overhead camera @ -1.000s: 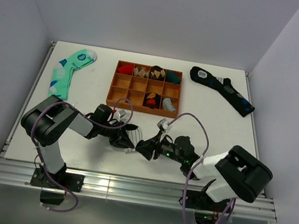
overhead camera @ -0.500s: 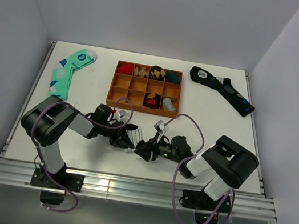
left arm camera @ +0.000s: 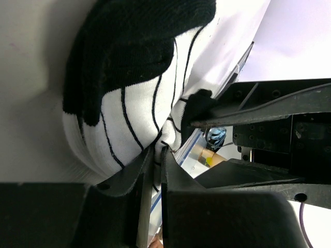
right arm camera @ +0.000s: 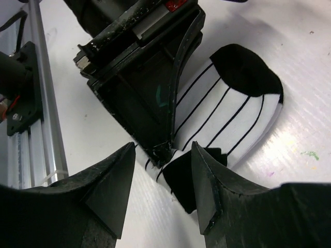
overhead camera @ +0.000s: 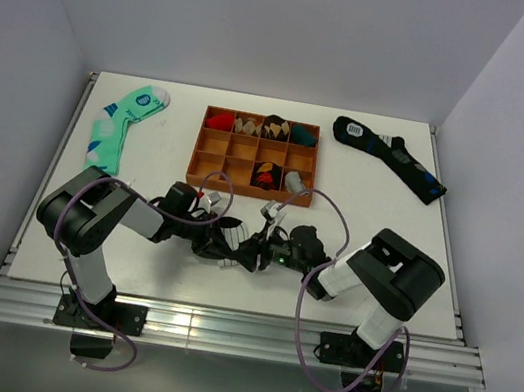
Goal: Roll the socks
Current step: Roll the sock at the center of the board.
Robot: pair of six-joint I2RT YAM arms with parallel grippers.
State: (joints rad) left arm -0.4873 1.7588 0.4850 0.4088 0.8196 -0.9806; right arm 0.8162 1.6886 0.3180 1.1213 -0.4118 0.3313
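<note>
Socks (right arm camera: 227, 119) slantwise, black end toward upper right

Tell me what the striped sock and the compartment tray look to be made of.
The striped sock: soft knitted fabric, matte; fine ribbing and fuzzy black yarn show in the left wrist view. The compartment tray: probably thin wood or fibreboard, orange-brown and dull, with flat slotted dividers; too small to see grain.

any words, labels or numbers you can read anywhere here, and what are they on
No text here can be read.
mint green sock: white print near its far end, too small to read.
long black sock: white label patch at its left end, too small to read.
striped sock: no text showing.
</note>
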